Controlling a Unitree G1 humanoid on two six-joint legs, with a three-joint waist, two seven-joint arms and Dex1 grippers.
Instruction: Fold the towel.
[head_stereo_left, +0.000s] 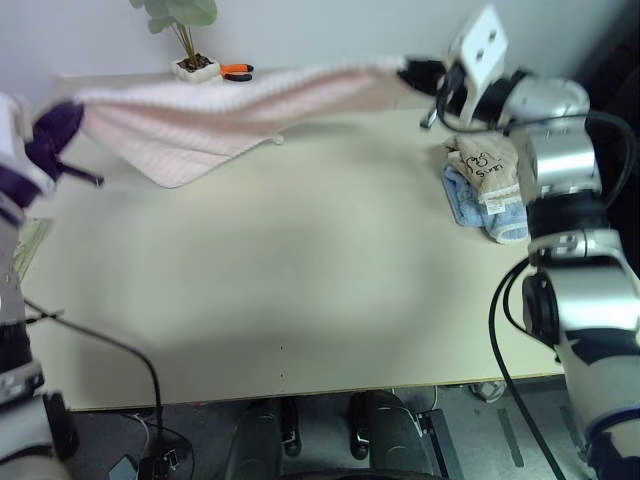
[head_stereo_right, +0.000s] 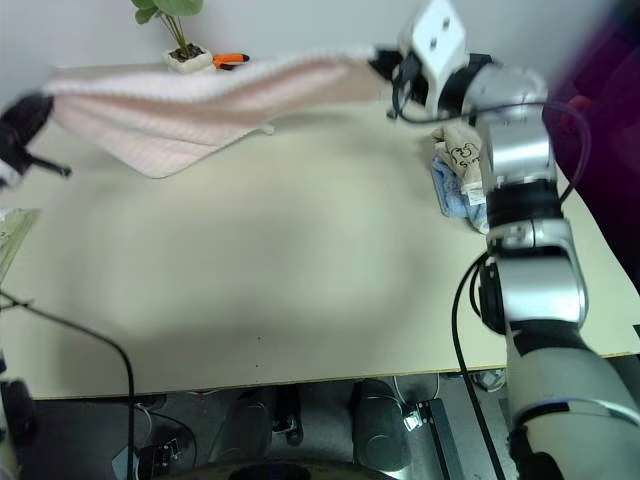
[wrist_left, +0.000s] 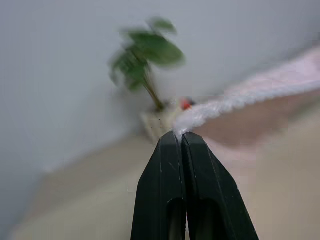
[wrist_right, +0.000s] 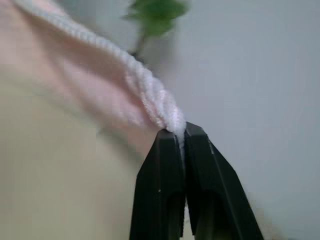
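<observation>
Stretching across the near half of the scene, the pale tabletop (head_stereo_left: 280, 300) lies bare in front of the robot, with cables hanging past its front edge. Further back, both arms are raised over the tabletop's far part and hold the towel (head_stereo_left: 200, 115) in the air between them. The left gripper (wrist_left: 181, 137) has its fingers pressed together on the white edging of one corner. The right gripper (wrist_right: 177, 131) is pinched tight on the opposite corner, where the edging bunches like a rope. The pink cloth spans from one to the other, sagging in the middle, its lower flap hanging toward the tabletop.

At the robot's right, a stack of beige and blue folded towels (head_stereo_left: 487, 190) sits just below the right arm. At the far edge stand a small potted plant (head_stereo_left: 185, 30) and an orange-handled tool (head_stereo_left: 238, 71).

Risks from here, as a judgement: each grip holds only a thin strip of edging, so a quick pull could tug a corner free. The hanging flap could also brush the plant or land creased, spoiling the fold.
</observation>
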